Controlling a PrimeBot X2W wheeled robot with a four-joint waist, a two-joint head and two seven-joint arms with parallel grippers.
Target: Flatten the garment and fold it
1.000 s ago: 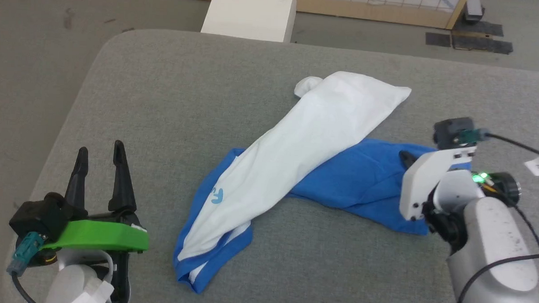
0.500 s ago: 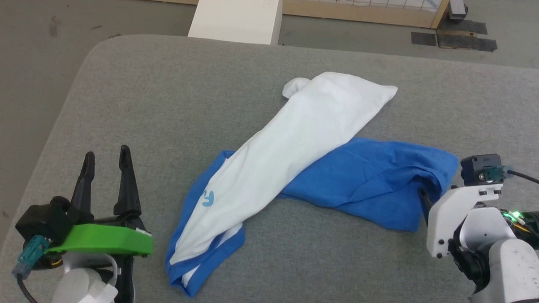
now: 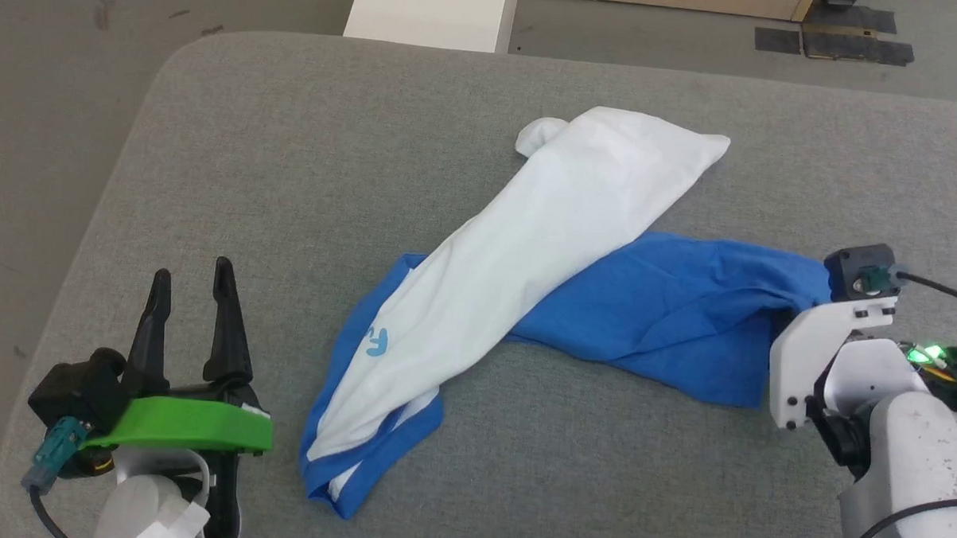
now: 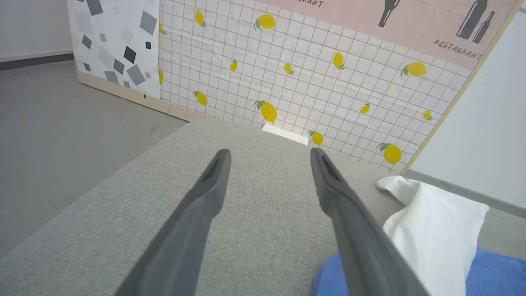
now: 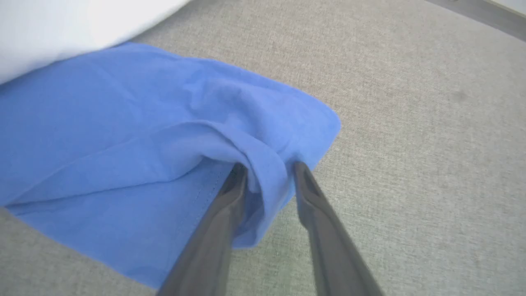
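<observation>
The garment (image 3: 543, 247) lies crumpled on the grey table: a long white body runs diagonally, and a royal-blue sleeve (image 3: 684, 316) spreads to the right. Small light-blue lettering (image 3: 378, 343) shows near its lower left end. In the right wrist view my right gripper (image 5: 269, 164) straddles a raised fold at the corner of the blue sleeve (image 5: 144, 123), with its jaws partly apart and the fold between them. My left gripper (image 3: 192, 273) stands open at the lower left, apart from the garment. The garment's white end (image 4: 431, 222) shows to that gripper's (image 4: 269, 153) right.
The grey padded table (image 3: 291, 151) has a rounded far-left corner, with floor beyond it. A white block (image 3: 432, 12) stands past the far edge. A lemon-patterned grid panel (image 4: 308, 82) rises behind the table.
The right gripper has drawn back from over the sleeve to its right-hand corner and now straddles a fold there. The head camera shifted. The left gripper stayed put.
</observation>
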